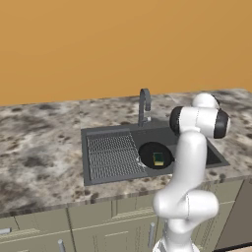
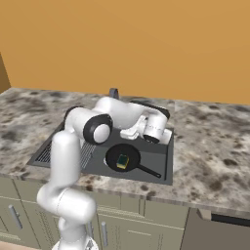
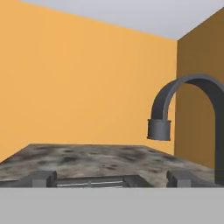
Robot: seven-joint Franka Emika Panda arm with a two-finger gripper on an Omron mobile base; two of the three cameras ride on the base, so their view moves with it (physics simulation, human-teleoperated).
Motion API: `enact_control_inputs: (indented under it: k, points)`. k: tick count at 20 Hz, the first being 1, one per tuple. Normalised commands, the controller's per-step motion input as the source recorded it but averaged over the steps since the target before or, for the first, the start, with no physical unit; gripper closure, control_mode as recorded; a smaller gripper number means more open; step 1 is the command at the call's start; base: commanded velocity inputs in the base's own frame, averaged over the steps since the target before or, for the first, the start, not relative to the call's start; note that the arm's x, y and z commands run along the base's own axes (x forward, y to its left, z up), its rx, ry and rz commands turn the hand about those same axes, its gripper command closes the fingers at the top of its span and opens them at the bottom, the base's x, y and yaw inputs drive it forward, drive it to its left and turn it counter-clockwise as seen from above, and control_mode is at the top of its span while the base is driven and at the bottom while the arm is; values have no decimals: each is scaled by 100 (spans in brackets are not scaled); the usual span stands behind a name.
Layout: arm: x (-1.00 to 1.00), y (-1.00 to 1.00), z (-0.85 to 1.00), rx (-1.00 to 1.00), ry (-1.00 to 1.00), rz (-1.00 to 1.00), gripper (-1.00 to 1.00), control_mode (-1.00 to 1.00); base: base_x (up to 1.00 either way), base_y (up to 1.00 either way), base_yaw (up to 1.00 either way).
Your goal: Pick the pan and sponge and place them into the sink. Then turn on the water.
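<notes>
Fingertips (image 3: 43, 178) rise at the bottom of our hand view, spread wide with nothing between them, so the gripper (image 3: 111, 179) is open and empty. Just beyond them we're looking across the speckled counter (image 3: 87, 157) at the arched grey faucet (image 3: 183, 109), its spout curving down to the right of centre against the orange wall (image 3: 78, 87). Over in the right base view we've got the pan (image 2: 123, 158) sitting flat in the basin half of the sink (image 2: 163, 168), handle pointing toward the front right corner, and the sponge (image 2: 122, 160) lies inside the pan, green top up. From the left base view we see the same pair, the sponge in the pan, just right of the ribbed drainboard (image 1: 112, 156). We see the arm (image 2: 97, 124) reaching over the sink's back edge, its hand close by the faucet's base, above and behind the pan and touching neither it nor the sponge. Pale cabinet fronts (image 1: 98, 226) run beneath the counter.
</notes>
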Motion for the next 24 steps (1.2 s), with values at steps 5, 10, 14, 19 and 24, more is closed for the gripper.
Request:
enact_control_inputs:
  k: [5,10,14,19,24]
  points:
    - [50,6,7,7,0,-8,-100,-100,0,0,0]
    - [44,16,-12,0,0,-14,-100,-100,0,0,0]
    - [37,20,-6,0,0,-24,-100,-100,0,0,0]
    - [32,12,0,0,0,-26,-100,-100,0,0,0]
    - [30,4,-1,0,0,-26,-100,-100,0,0,0]
